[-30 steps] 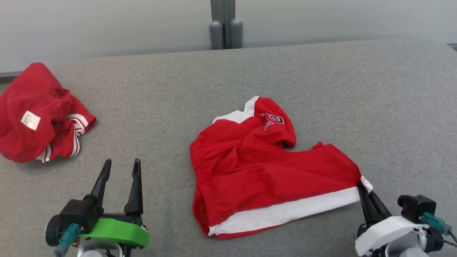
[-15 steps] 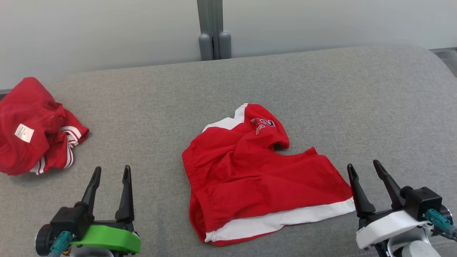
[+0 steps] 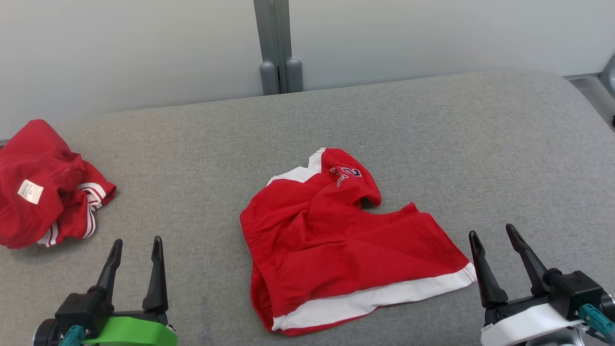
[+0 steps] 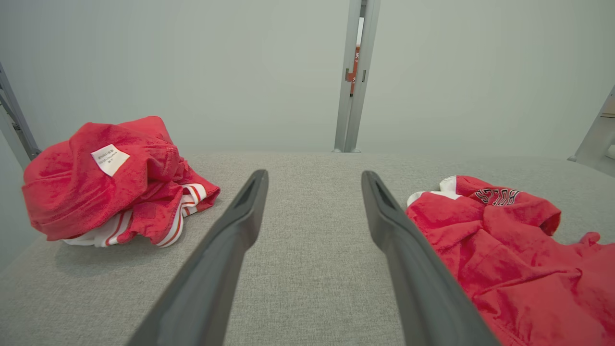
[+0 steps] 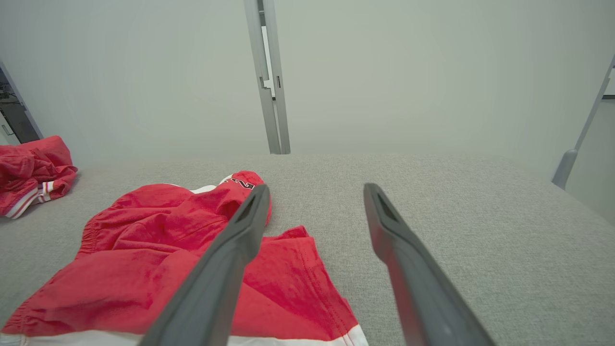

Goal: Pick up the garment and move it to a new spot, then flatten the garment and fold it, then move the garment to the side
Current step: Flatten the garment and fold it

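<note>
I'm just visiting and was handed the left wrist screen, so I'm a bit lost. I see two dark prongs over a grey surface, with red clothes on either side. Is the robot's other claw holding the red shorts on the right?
Observer: No. In the head view the right gripper stands open and holds nothing. It sits just by the near right corner of the red shorts.
Operator: Are those shorts lying flat, then?
Observer: Only partly. From above, one leg is spread out toward that gripper, with a white band along its near edge. The other leg is bunched up.
</note>
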Motion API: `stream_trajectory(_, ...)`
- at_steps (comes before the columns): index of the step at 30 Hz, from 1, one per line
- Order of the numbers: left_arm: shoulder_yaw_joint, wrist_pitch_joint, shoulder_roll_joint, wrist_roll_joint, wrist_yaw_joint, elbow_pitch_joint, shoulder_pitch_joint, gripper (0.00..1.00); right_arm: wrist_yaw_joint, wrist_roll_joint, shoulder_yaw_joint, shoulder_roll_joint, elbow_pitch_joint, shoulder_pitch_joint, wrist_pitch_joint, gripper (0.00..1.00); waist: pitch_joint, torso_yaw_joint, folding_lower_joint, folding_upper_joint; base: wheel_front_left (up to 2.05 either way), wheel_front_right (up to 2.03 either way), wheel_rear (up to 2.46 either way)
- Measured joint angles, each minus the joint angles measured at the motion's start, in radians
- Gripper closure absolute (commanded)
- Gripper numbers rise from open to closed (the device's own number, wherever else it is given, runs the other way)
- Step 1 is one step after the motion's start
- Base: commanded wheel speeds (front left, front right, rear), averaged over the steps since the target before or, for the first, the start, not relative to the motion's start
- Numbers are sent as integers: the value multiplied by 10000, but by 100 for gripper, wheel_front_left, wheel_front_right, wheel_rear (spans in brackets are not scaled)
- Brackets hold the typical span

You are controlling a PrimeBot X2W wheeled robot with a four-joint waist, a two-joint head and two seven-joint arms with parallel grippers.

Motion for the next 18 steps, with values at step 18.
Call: stream_trajectory(18,153,0,4,56,0,77,91,0,0,-121,-10,176,98,35,0,0,-122,34,0,0,0,0,0)
